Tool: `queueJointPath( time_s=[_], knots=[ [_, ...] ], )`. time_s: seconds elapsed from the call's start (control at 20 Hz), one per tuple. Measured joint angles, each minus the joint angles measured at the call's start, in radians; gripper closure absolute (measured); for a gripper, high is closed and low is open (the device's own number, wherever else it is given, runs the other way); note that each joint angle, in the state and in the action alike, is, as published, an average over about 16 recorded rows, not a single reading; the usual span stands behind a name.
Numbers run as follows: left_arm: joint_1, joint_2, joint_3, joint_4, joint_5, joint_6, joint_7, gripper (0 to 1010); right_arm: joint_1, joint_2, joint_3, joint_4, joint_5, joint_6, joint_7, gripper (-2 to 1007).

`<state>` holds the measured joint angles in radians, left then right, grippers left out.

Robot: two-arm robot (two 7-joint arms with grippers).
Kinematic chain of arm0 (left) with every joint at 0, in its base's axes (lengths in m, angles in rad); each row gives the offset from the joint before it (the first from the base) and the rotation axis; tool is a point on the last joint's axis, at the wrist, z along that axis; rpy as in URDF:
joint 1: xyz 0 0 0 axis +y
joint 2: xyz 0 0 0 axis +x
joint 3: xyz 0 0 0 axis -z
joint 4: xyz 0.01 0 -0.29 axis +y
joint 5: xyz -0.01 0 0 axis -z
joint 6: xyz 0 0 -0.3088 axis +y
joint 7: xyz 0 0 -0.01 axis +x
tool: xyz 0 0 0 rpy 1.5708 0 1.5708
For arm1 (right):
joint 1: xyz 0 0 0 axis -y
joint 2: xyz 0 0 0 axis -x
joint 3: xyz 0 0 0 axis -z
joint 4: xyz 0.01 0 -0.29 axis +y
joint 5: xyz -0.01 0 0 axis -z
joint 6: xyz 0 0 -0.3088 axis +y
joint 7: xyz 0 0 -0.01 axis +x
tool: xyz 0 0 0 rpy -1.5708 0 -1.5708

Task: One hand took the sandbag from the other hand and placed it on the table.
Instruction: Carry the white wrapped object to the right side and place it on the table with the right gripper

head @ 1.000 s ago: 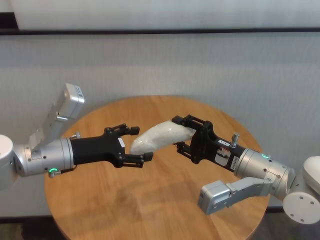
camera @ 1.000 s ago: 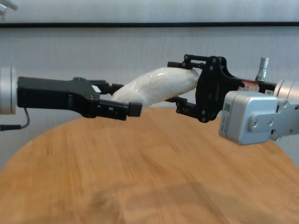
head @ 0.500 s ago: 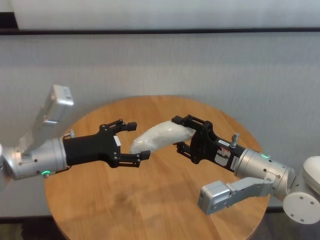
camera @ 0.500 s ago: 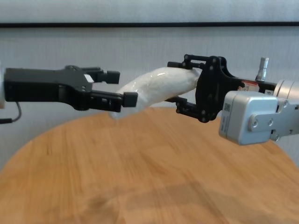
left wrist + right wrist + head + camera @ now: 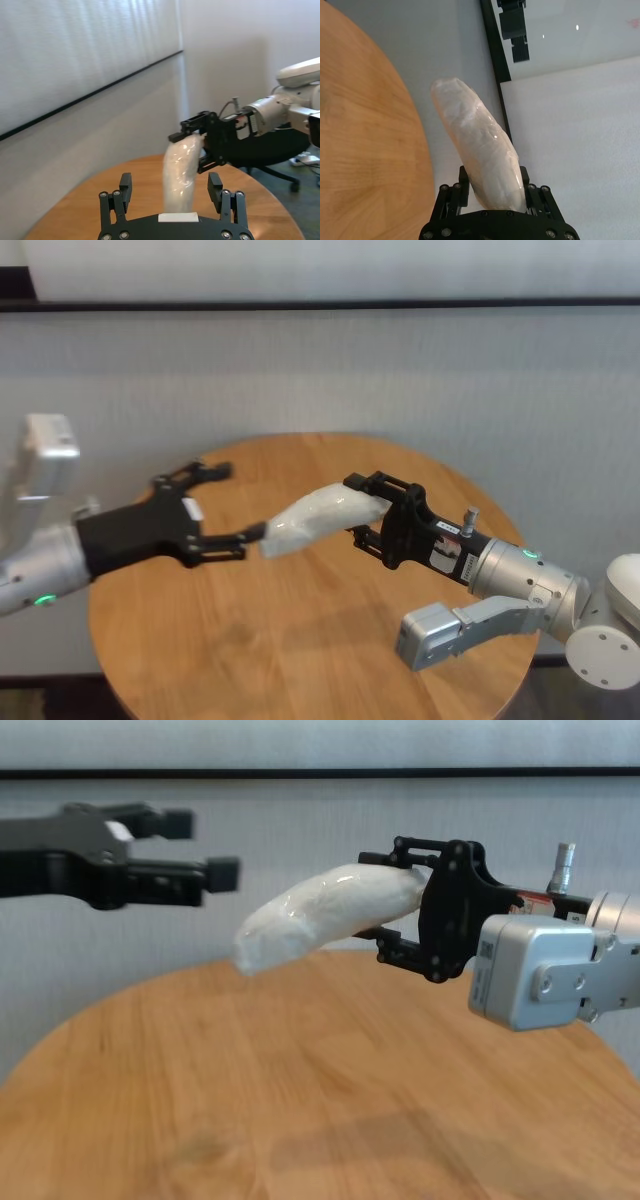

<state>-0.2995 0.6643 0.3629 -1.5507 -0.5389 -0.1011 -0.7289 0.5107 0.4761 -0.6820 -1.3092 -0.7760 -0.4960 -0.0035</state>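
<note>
The white sandbag (image 5: 318, 512) hangs in the air above the round wooden table (image 5: 300, 640), sticking out leftward from my right gripper (image 5: 356, 507), which is shut on its right end. The chest view shows the sandbag (image 5: 320, 915) well clear of the table (image 5: 300, 1070), held by the right gripper (image 5: 380, 906). My left gripper (image 5: 238, 502) is open, just left of the bag's free end and apart from it. It sits higher and farther left in the chest view (image 5: 205, 847). The right wrist view shows the sandbag (image 5: 480, 145) clamped between the fingers (image 5: 462, 181).
A grey wall stands close behind the table. The right wrist's silver boxy housing (image 5: 530, 970) hangs below that forearm, over the table's right side. A black office chair base (image 5: 280, 170) stands on the floor beyond the table in the left wrist view.
My left gripper, open throughout, has drawn back to the left and slightly up, off the sandbag's free end. The right gripper and the sandbag have stayed still.
</note>
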Motion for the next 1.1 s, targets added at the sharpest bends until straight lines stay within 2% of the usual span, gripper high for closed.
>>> queueJointPath(
  time_s=[0.35,0.55,0.75,1.1],
  knots=[
    [0.128,0.044,-0.073,-0.145,0.037,0.094,0.223,11,0.000,0.000,0.000,0.000,0.000,0.000,0.000,463],
    [0.167,0.051,-0.095,-0.188,0.061,0.145,0.300,11,0.000,0.000,0.000,0.000,0.000,0.000,0.000,463],
    [0.178,0.051,-0.101,-0.202,0.073,0.176,0.323,11,0.000,0.000,0.000,0.000,0.000,0.000,0.000,463],
    [0.170,0.048,-0.097,-0.189,0.067,0.157,0.303,11,0.000,0.000,0.000,0.000,0.000,0.000,0.000,463]
  ],
)
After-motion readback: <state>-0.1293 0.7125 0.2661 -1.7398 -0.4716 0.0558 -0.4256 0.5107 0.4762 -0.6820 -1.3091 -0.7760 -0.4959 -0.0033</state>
